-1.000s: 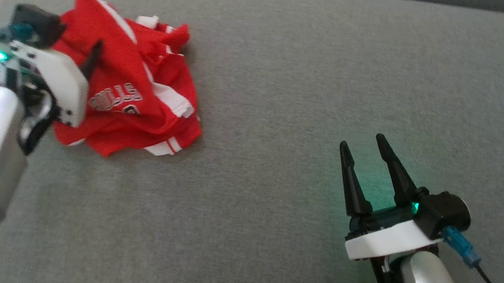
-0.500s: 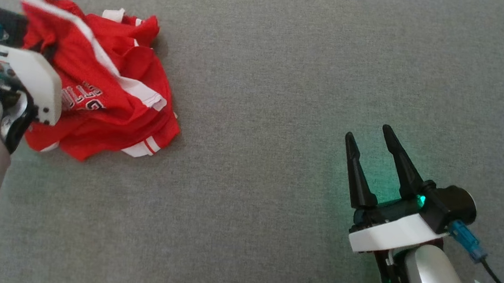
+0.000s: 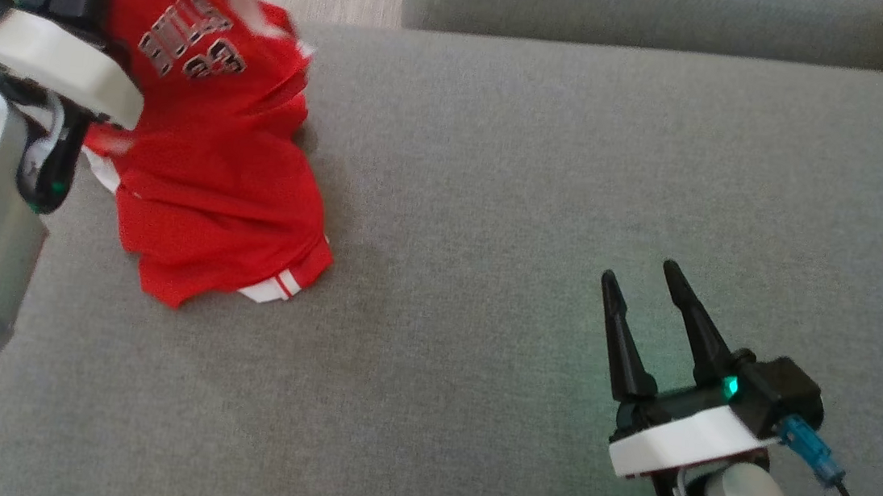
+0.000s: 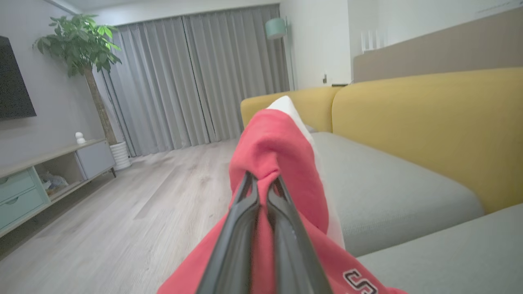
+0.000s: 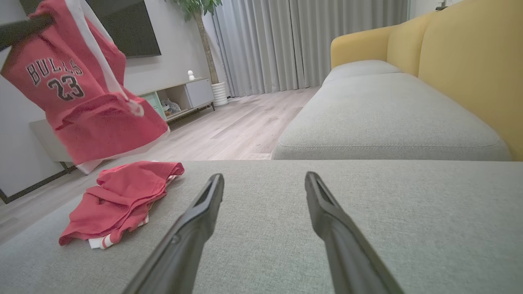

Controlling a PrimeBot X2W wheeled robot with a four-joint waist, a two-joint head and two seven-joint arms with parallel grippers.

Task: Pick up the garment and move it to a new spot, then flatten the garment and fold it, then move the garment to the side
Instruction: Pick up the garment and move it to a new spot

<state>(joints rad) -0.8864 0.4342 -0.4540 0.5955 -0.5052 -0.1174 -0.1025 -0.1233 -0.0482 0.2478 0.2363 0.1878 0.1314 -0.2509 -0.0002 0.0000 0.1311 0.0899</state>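
Raised off the cushion within the last second, the left tool [image 4: 261, 181] pinches a fold of the red garment [image 3: 214, 169] between nearly closed fingers. The jersey hangs from it, its lower hem in the air above another red garment on the grey sofa seat [image 3: 578, 172]. Well apart to the right, the right tool [image 3: 640, 271] sits low over the seat, fingers spread and empty. Beyond stand yellow backrests [image 4: 429, 122], a wood floor [image 4: 143, 212], grey curtains [image 4: 196, 81] and a potted plant [image 4: 77, 41].
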